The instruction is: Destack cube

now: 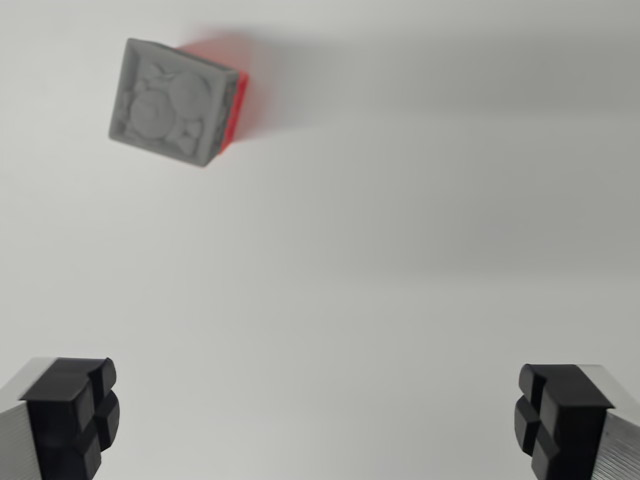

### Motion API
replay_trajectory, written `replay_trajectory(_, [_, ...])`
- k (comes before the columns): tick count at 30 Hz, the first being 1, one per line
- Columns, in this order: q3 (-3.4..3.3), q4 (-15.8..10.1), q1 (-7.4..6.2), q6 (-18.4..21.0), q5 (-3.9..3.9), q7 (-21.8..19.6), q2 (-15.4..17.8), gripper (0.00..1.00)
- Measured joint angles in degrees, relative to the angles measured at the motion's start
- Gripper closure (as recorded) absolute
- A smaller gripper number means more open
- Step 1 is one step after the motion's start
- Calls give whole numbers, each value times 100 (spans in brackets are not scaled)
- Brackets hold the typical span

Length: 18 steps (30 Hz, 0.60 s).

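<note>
Gripper (315,420) — jaws wide apart

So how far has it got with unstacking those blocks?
Nothing looks done yet: the grey cube sits on the red cube, up in the wrist view's left. In hand: the tool is wide open and empty, its fingers far from the stack. Left: line up, grip the grey cube, lift it off and set it down.

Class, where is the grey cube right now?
In the wrist view's upper left, the grey cube sits stacked on a red cube, far from the open jaws at the bottom corners.
</note>
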<state>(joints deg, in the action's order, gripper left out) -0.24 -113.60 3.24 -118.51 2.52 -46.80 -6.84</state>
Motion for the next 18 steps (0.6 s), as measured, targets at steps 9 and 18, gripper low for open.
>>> replay_trajectory(9, [0,0,0,0,0,0,-3,0])
replay_trajectory(18, [0,0,-22,-29,-1,-88,-43,0])
